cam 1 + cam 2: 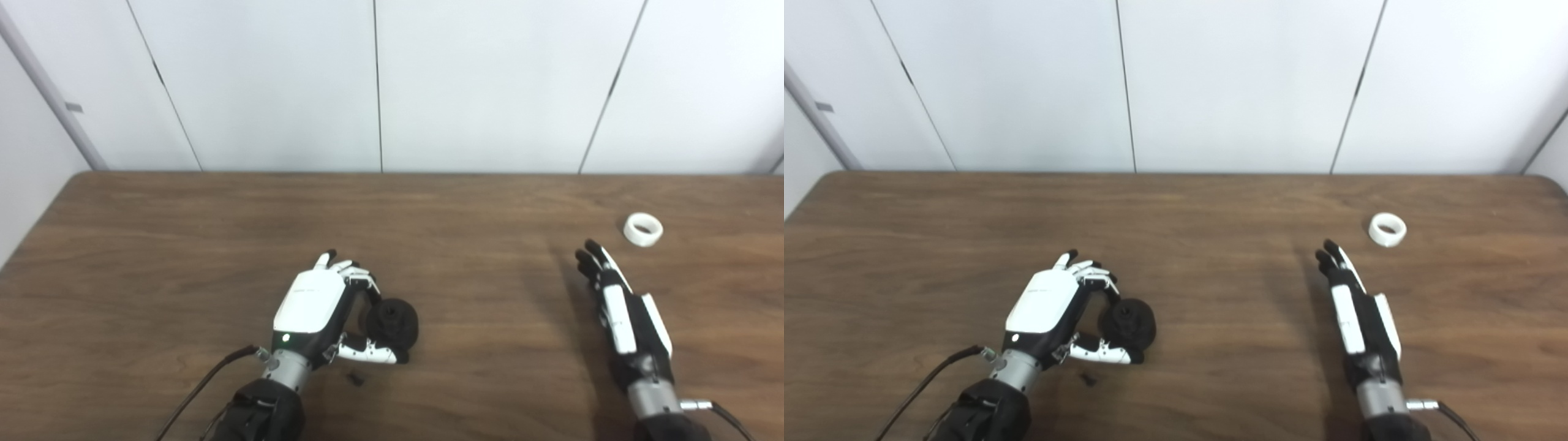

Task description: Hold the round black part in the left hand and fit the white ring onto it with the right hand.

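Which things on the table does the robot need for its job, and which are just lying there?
For the job:
- round black part, with the left robot hand curled around it
- white ring, lying alone on the table
- right robot hand, open and not touching the ring

Just lying about:
- small dark bit near the left wrist; too small to identify

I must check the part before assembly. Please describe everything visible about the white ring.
The white ring is a short, wide band with an open centre, matte, perhaps plastic. It lies flat on the brown table near its far right side, hole facing up. Nothing touches it except the table; the right hand, open, is nearer the robot, apart from it.
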